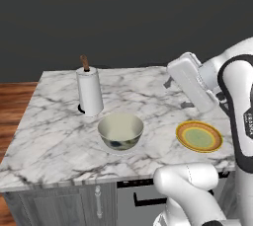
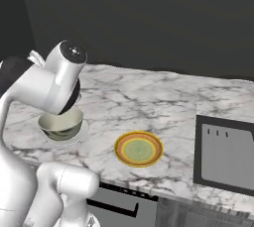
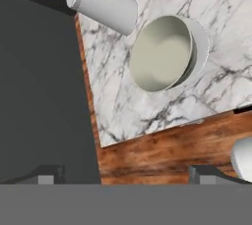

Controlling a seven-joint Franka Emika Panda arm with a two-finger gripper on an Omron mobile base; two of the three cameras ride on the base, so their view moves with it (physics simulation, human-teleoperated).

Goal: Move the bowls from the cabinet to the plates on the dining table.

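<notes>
Hidden: the white plate (image 3: 201, 47) shows as a pale crescent past the bowl's rim in the hand view and a thin disc edge under the bowl in the right base view; the arm's forearm covers part of the bowl's rim there
Cut off: the mat (image 2: 225, 155) runs out of the right base view at the right edge; the gripper (image 3: 125, 174) shows 2 dark fingertips, far apart at the bottom of the hand view, nothing between them
Hard to make out: the dark smudges low on the bowl's outer wall are blurred in the left base view; the hand is seen from behind in the right base view, so the jaws cannot be read there
Gripper: wide open, holding nothing, above and apart from the bowl
Bowl (image 1: 120, 131): 1 deep round cream bowl, glossy glaze, plain pale inside, upright on the white plate near the table's front edge
Yellow plate (image 1: 199, 136): flat, round, yellow-orange rim with rings, dull green centre, bare, beside the bowl and apart from it
Table (image 1: 54, 121): white marble pattern with grey veins, flat top, straight edges
Paper roll (image 1: 89, 92): white cylinder on a brown wooden spindle, upright just behind the bowl
Floor (image 3: 172, 148): reddish wood planks
</notes>
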